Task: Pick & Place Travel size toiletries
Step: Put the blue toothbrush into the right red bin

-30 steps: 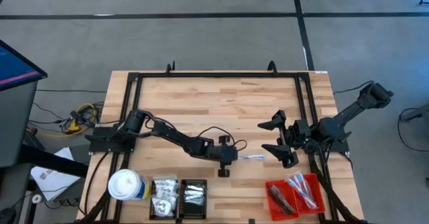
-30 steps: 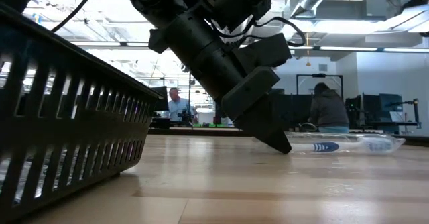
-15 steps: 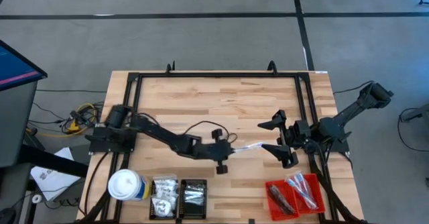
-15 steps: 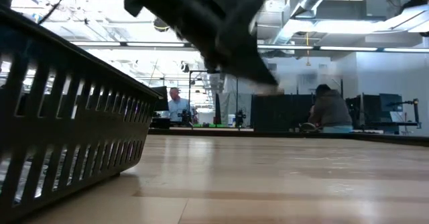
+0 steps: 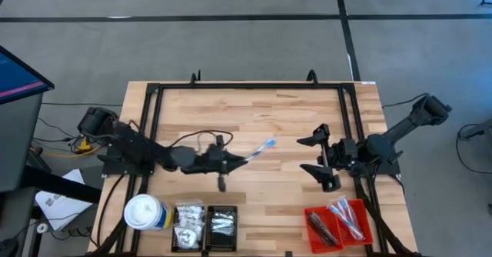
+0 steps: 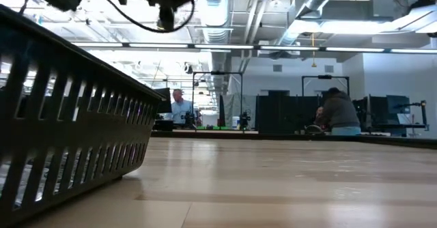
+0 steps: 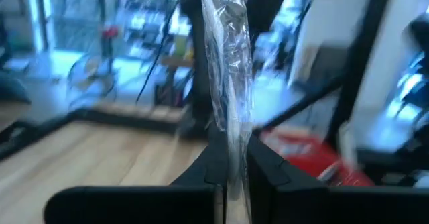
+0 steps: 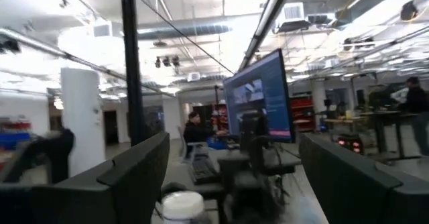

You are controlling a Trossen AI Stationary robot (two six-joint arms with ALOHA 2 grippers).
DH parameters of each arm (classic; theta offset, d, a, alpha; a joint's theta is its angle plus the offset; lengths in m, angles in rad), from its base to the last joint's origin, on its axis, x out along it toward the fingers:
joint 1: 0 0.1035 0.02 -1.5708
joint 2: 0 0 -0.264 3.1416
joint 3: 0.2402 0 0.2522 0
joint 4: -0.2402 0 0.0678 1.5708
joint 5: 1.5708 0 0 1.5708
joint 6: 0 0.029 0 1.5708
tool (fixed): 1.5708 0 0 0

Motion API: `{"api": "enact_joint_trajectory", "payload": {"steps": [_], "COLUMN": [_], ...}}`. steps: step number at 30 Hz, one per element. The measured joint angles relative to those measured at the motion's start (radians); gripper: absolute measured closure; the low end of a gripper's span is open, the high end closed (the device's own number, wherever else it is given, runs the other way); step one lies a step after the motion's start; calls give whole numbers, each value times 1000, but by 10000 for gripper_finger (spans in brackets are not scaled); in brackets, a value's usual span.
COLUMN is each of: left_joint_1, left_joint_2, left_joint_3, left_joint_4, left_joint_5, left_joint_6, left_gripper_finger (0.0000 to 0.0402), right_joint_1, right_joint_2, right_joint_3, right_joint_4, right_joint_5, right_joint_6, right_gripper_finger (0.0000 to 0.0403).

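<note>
The wrapped blue-and-white stick [image 5: 261, 148] is off the table now, pinched by its end between the closed fingers of the left gripper [image 5: 244, 158] and angled up and away from the wrist; a second ago it lay flat on the boards just in front of the right gripper [image 5: 317, 157], with the left gripper's tip down beside it. In the left wrist view the clear wrapper [image 7: 228, 56] rises straight out of the two dark fingers [image 7: 214, 163], so the grip looks firm, though it is only on one end and the long free part could swing. The left arm has since drawn back toward its own side of the table, which I read as the pick done and the carry begun. Taking the red tray [image 5: 367, 211] as the mark, the stick is now well apart from it, across the middle of the table, and nearer the two black trays [image 5: 206, 228] and the white-topped canister [image 5: 144, 211] at the same near edge; the red tray already holds sticks and dark bars [image 5: 321, 228]. The right gripper waits high over the boards beyond the red tray with its fingers spread wide and nothing in them. Bare boards lie between the stick and every tray, and the black frame rail [image 5: 254, 86] is far off, so there is room to move either way.
</note>
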Motion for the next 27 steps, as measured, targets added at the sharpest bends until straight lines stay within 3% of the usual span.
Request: {"api": "enact_joint_trajectory", "payload": {"steps": [5, 8, 13, 17, 27], "left_joint_1": [-16, -37, -80, -85, -89], "left_joint_2": [-22, -22, -22, -22, -21], "left_joint_3": [-88, -98, -98, -98, -98], "left_joint_4": [289, 371, 422, 428, 441], "left_joint_5": [134, 198, 217, 223, 246], "left_joint_6": [43, 72, 127, 132, 147], "left_gripper_finger": [391, 391, 391, 391, 391], "right_joint_1": [-63, -101, -132, -134, -134], "right_joint_2": [102, 189, 318, 422, 591], "right_joint_3": [2, 30, 142, 255, 489], "right_joint_4": [128, 162, 161, 89, -157], "right_joint_5": [-1, -2, -14, -65, -74], "right_joint_6": [-6, 16, 77, 75, 81], "right_gripper_finger": [78, 78, 78, 78, 78]}}
